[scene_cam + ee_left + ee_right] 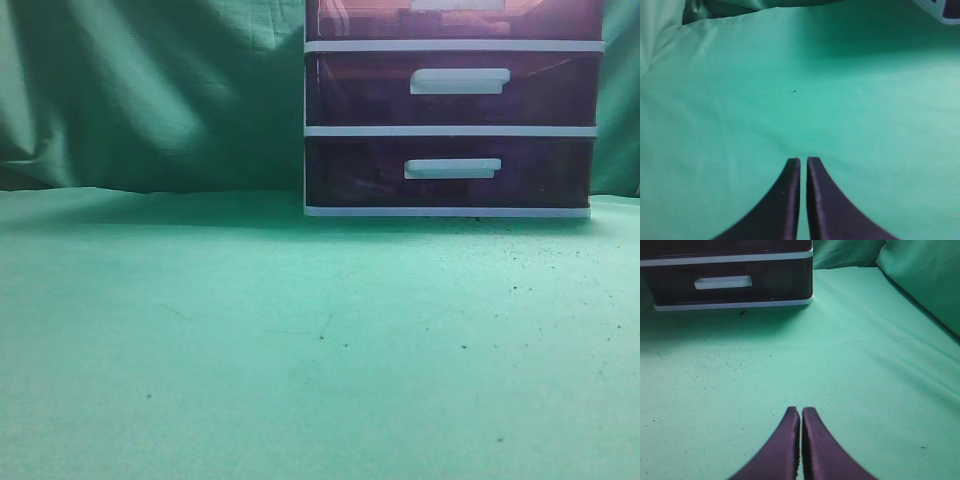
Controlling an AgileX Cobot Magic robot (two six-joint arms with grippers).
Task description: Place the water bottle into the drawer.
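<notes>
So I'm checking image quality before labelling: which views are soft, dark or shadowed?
Exterior view: soft overall, the stacked dark translucent plastic drawers murky, a shadow band at their base. Left wrist view: the shut black left gripper blurred, the green cloth evenly lit. Right wrist view: sharper, shadow before the cabinet.

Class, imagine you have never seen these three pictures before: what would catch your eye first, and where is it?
First, the drawer unit at the back right of the exterior view: dark drawers in a white frame, all shut, the top reddish drawer cut off by the picture's edge. Next, the green cloth covering the table and backdrop. Each wrist view shows a dark gripper, left gripper and right gripper, shut and holding nothing; no water bottle appears.
</notes>
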